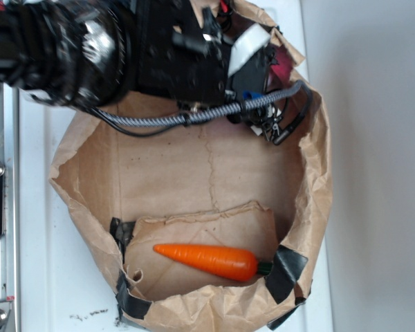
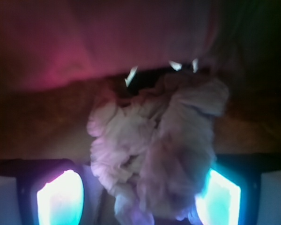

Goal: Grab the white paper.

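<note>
Crumpled off-white, the white paper (image 2: 154, 154) is seen in the wrist view between the two lit fingers (image 2: 60, 199) of the gripper (image 2: 138, 201) — jaws spread wide, not yet closed on it. It lies inside the brown paper bag (image 1: 311, 207), far from the carrot (image 1: 211, 261). If closed too shallow, only a loose fold may be pinched — or the bag wall caught.

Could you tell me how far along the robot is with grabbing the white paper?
Done: the gripper has reached into the brown paper bag, and in the wrist view the white paper sits between its fingers. In hand: closing on the wad; the paper fills the gap, but I cannot tell whether the grip is firm. Left: securing it and lifting it clear. The carrot lies untouched at the bag's other end.
</note>
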Robot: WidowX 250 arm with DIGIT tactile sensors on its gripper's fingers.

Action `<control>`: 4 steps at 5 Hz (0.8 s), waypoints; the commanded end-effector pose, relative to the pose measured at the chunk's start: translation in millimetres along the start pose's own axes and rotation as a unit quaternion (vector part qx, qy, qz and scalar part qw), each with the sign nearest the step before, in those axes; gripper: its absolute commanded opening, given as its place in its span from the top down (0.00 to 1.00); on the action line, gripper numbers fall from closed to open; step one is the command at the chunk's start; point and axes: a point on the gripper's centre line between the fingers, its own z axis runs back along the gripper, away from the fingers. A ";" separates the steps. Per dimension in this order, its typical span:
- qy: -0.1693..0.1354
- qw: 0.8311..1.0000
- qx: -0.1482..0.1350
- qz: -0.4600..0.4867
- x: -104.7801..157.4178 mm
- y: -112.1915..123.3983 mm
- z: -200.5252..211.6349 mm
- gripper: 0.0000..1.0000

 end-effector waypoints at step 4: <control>0.030 0.995 -0.087 -0.033 17.2 3.1 68.2 1.00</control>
